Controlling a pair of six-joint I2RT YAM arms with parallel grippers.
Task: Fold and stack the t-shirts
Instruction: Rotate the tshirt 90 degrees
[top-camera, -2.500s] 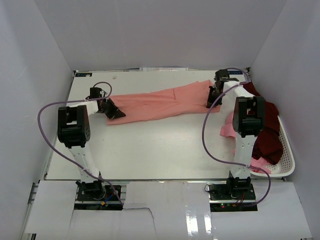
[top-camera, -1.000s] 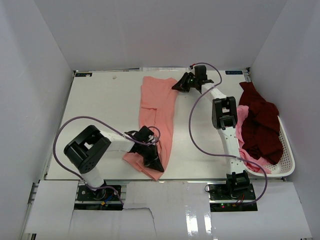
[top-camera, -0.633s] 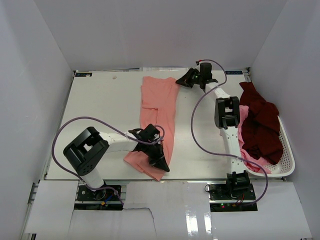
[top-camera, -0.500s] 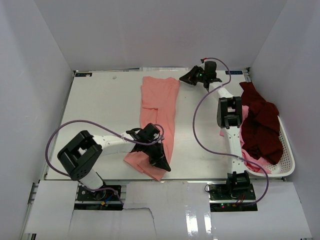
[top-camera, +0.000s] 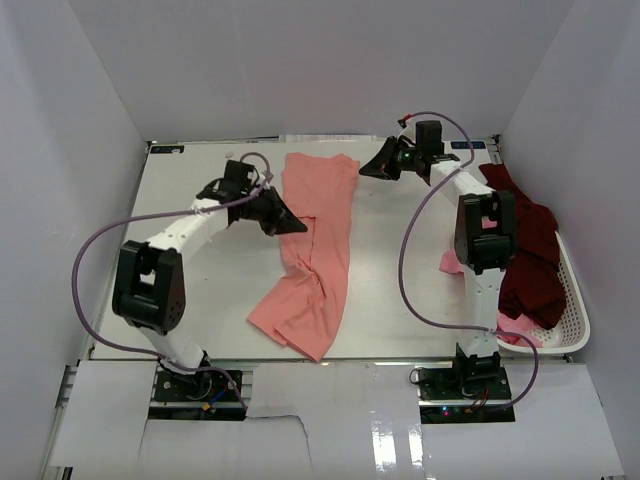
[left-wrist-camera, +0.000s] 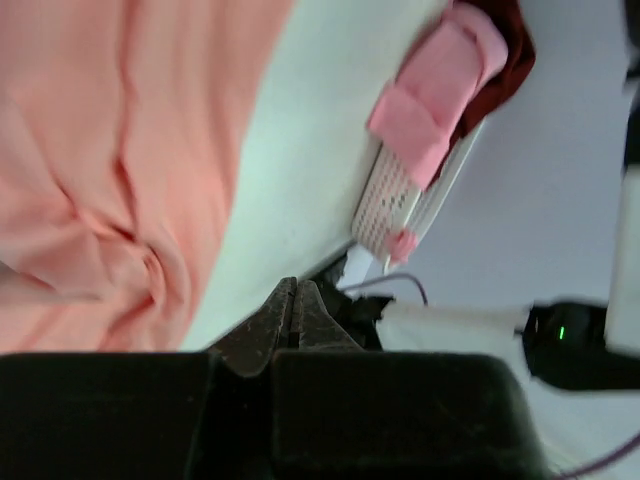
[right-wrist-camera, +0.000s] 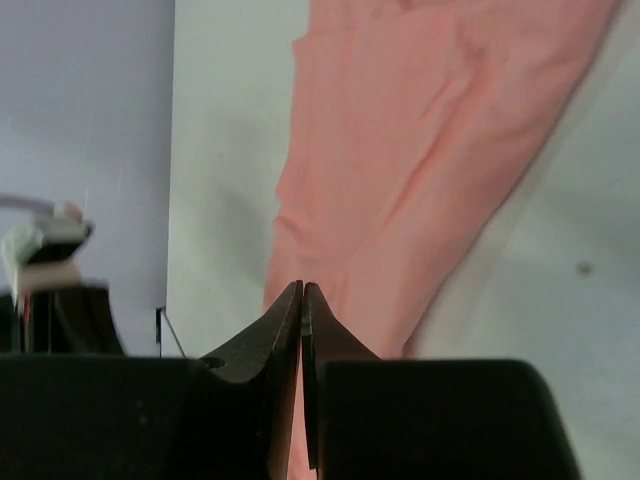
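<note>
A salmon-pink t-shirt (top-camera: 320, 240) lies stretched lengthwise on the white table, from the far edge to the near edge, with its near end rumpled. My left gripper (top-camera: 298, 228) is at the shirt's left edge near the middle; its jaws are shut and hold nothing (left-wrist-camera: 293, 285). The salmon cloth (left-wrist-camera: 120, 150) lies below it. My right gripper (top-camera: 364, 171) hovers just right of the shirt's far right corner, also shut and empty (right-wrist-camera: 301, 288), with the shirt (right-wrist-camera: 430, 130) to its left. A dark maroon t-shirt (top-camera: 530, 260) and a lighter pink t-shirt (top-camera: 452, 262) are heaped in the basket.
A white slotted basket (top-camera: 572, 290) stands at the table's right edge, partly behind the right arm. In the left wrist view the basket (left-wrist-camera: 385, 200) shows with the pink shirt (left-wrist-camera: 435, 90) hanging over its rim. White walls close in the table on three sides.
My left arm has swung from the shirt's near end up to its left edge, leaving that end lying on the table. The right gripper has drifted slightly right of the far corner.
</note>
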